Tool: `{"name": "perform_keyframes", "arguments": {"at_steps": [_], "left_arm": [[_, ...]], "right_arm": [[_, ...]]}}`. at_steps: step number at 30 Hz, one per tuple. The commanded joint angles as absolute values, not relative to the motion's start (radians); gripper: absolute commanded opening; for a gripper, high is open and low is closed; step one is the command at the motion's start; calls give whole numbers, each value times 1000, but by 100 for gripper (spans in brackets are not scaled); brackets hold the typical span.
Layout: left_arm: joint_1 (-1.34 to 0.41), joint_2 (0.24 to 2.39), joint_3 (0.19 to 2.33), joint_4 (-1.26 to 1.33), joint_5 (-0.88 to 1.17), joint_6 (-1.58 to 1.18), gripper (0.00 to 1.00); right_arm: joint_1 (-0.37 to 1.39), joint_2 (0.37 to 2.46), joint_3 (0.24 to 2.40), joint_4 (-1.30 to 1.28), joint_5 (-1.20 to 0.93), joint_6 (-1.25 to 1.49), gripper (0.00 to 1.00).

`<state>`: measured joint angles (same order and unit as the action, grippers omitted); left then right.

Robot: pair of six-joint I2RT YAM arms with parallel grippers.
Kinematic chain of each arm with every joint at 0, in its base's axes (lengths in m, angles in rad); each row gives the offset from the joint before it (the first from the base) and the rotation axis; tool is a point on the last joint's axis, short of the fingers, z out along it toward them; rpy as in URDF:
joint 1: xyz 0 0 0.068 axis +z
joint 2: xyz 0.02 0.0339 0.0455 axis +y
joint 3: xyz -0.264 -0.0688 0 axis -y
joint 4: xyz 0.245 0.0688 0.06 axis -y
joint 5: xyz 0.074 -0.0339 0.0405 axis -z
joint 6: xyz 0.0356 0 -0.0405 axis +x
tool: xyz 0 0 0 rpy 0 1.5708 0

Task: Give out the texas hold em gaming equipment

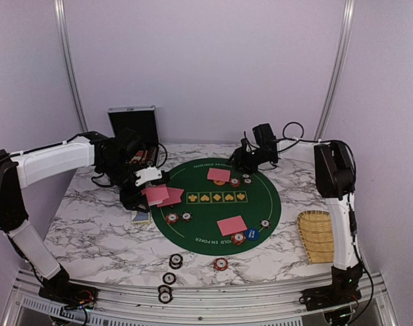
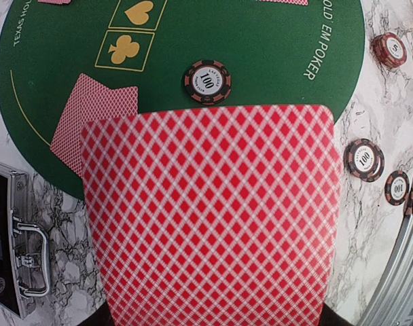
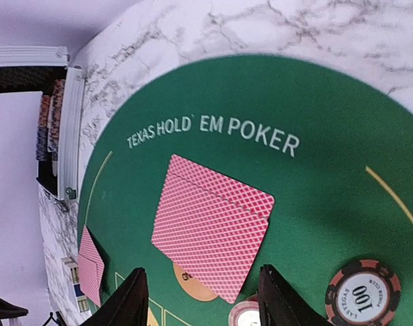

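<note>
Closest to the lens, a red-backed card (image 2: 213, 217) is clamped in the left gripper (image 1: 144, 185) above the left edge of the green mat (image 1: 261, 204). The right gripper (image 3: 203, 269) hangs with fingers apart, holding nothing, over two cards (image 3: 213, 224) and an orange disc (image 3: 191, 285) at the mat's far side. Chips (image 1: 175, 261) lie near the front edge of the table (image 1: 91, 231).
</note>
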<state>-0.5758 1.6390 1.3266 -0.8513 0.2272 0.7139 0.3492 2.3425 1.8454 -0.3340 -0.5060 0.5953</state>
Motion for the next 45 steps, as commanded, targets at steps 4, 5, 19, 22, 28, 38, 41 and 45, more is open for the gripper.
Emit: {"name": "perform_keyframes", "arguments": {"at_steps": [4, 5, 19, 22, 28, 38, 41, 45], "left_arm": [[-574, 1625, 1355, -871, 251, 706, 0], [-574, 1626, 1360, -871, 252, 705, 0], [-574, 1644, 1386, -871, 255, 703, 0], [-575, 1644, 1384, -871, 254, 702, 0], [-575, 1643, 1384, -871, 257, 698, 0], [-577, 1639, 1380, -871, 254, 699, 0], [-577, 1640, 1376, -871, 253, 700, 0], [-577, 1640, 1376, -871, 256, 698, 0]], "right_arm": [[397, 2063, 1701, -284, -439, 557, 66], [415, 2039, 1664, -262, -462, 569, 68], [697, 1976, 1275, 313, -799, 936, 73], [732, 2002, 1288, 376, -820, 985, 74], [775, 2067, 1327, 456, -848, 1050, 74], [799, 2128, 1388, 517, -874, 1104, 74], [798, 2120, 1377, 513, -876, 1101, 74], [799, 2112, 1370, 507, -873, 1098, 74]]}}
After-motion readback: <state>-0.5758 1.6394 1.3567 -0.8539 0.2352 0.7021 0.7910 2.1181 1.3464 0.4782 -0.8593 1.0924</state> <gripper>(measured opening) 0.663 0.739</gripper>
